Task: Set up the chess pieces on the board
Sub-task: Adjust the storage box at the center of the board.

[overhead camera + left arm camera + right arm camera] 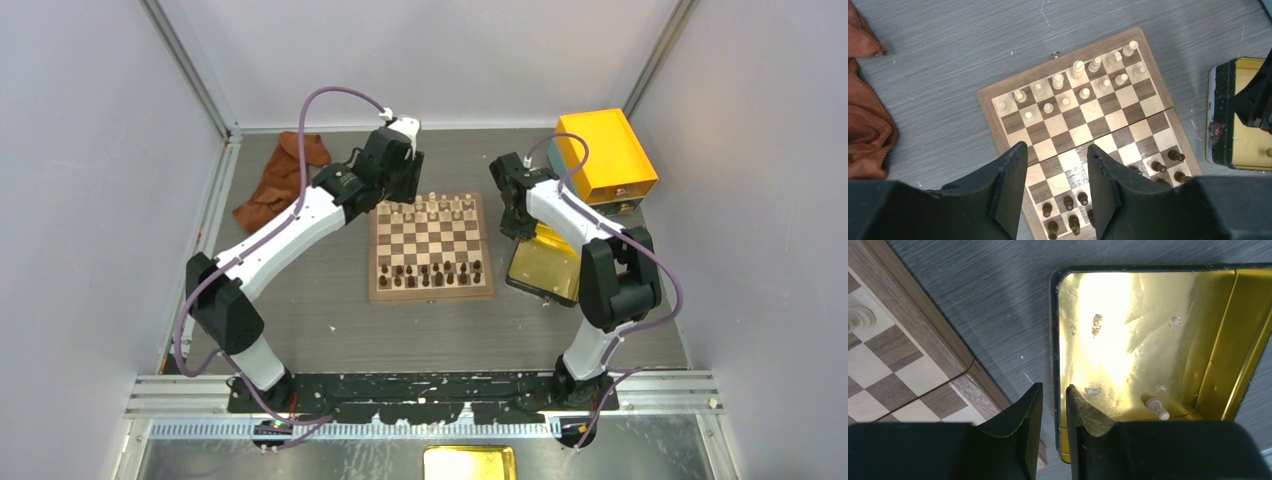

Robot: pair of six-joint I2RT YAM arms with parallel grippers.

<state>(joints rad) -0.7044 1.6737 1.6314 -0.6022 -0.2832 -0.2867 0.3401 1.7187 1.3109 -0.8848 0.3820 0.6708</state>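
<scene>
top external view: at 10 o'clock on the grey table [330,320] a rust-brown cloth [280,180] is seen crumpled. the left gripper [1055,147] is poised over the board's 11 o'clock corner, its jaws parted with nothing between them. the board [432,293] is laid at the table's centre, its edges roughly squared to the table and its fold seam running 9 to 3 o'clock. the chess pieces [435,207] are ranged in two rows along its 12 o'clock edge, each upright with its long axis vertical and its top pointing up. dark chessmen [432,272] are stood in two rows along the 6 o'clock edge.

the right gripper [1054,386] is poised over the 11 o'clock corner of a golden tray [545,270], which is set just beside the board at 3 o'clock. its fingers are set a narrow gap apart and nothing is clamped; the tray's rim is seen through the gap. in the right wrist view one cream pawn [1156,407] is found standing upright on the tray floor, close to the wall, its long axis vertical with the round head up. an orange-yellow box [605,155] is placed at the table's 1 o'clock, just beyond the tray.
</scene>
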